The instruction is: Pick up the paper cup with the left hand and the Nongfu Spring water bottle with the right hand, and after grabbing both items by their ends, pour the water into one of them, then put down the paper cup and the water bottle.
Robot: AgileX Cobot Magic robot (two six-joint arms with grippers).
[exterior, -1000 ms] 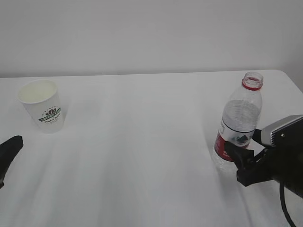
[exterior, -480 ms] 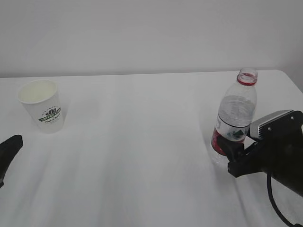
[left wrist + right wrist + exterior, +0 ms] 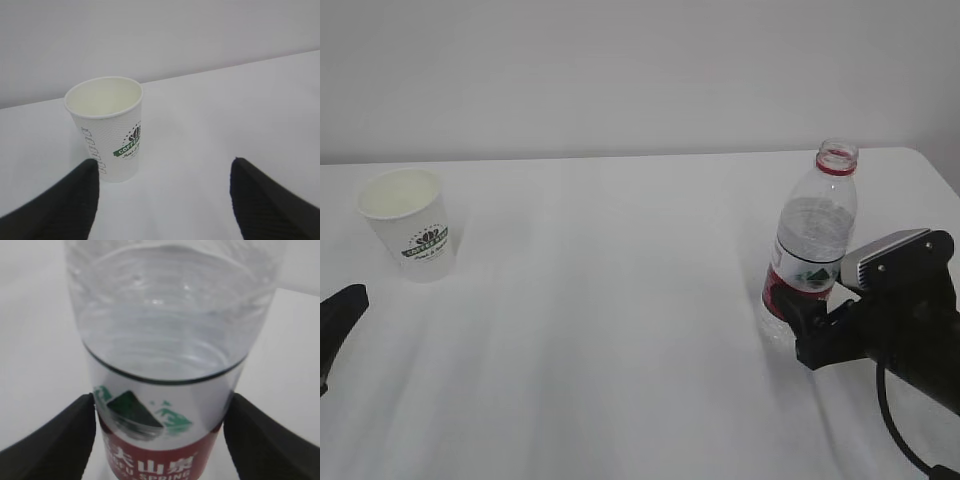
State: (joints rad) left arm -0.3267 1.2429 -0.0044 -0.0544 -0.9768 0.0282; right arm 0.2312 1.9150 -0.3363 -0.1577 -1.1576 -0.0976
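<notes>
The paper cup [image 3: 410,235] stands upright at the far left of the white table [image 3: 620,330], its cream inside showing. In the left wrist view the cup [image 3: 107,130] is ahead of my left gripper [image 3: 165,200], which is open and holds nothing. Only a black tip of the left gripper [image 3: 335,320] shows in the exterior view. The Nongfu Spring water bottle [image 3: 815,235] stands capless and upright at the right. My right gripper [image 3: 792,312] is open around it at the red label. Both black fingers of my right gripper are at the bottle [image 3: 160,340] sides. The water is visible in the bottle.
A plain pale wall [image 3: 640,70] runs behind the table's far edge. The right arm's grey camera module [image 3: 890,255] and black cable [image 3: 895,420] sit near the table's right front corner.
My right gripper has moved the bottle leftward and a little toward the back, and the bottle is still upright. The cup and the left gripper have not moved.
</notes>
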